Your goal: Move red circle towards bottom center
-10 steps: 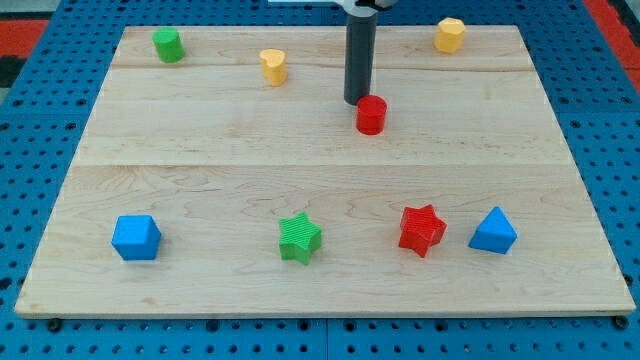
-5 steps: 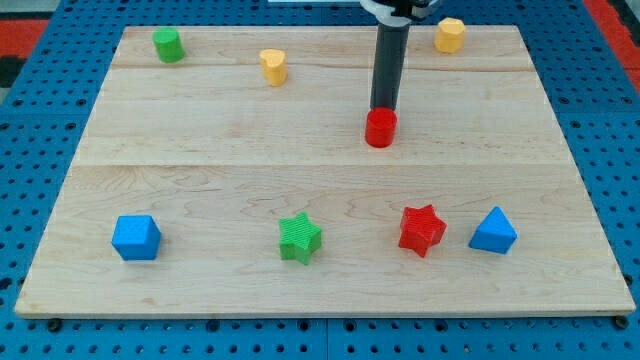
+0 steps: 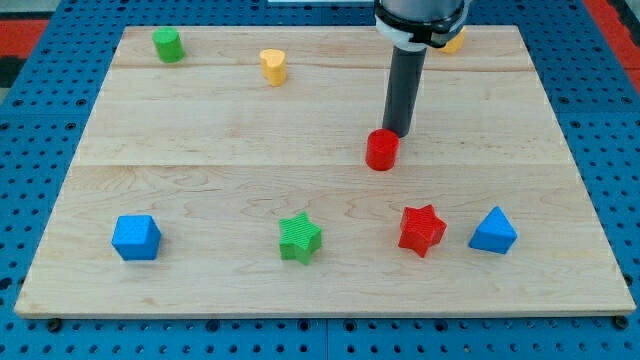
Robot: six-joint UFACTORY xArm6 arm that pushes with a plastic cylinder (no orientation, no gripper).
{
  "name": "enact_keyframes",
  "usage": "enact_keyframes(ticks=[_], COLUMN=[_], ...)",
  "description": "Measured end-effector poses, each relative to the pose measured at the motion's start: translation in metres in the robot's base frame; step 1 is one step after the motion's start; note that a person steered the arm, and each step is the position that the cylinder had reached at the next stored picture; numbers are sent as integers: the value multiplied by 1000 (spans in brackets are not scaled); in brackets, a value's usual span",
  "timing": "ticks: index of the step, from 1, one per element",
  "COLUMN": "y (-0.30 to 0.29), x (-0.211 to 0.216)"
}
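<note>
The end effector, a bare rod holding nothing, sets its tip (image 3: 397,136) against the red circle (image 3: 381,151), which sits mid-counter, just toward the view's bottom-left of it.

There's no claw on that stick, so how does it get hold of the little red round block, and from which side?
It cannot grip; it only pushes. My tip sits against the red circle's upper-right side. The block is a short upright cylinder, so a push on its curved wall slides it the opposite way. For bottom center, contact from the view's top right looks best, steering it between the green star and red star.
</note>
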State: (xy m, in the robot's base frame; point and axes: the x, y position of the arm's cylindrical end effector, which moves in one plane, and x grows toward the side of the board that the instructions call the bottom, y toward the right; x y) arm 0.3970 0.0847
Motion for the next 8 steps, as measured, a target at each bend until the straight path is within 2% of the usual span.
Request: enact_keyframes(ticks=[2,3,8], y=[-29,-29,-41], x=[12,34,80])
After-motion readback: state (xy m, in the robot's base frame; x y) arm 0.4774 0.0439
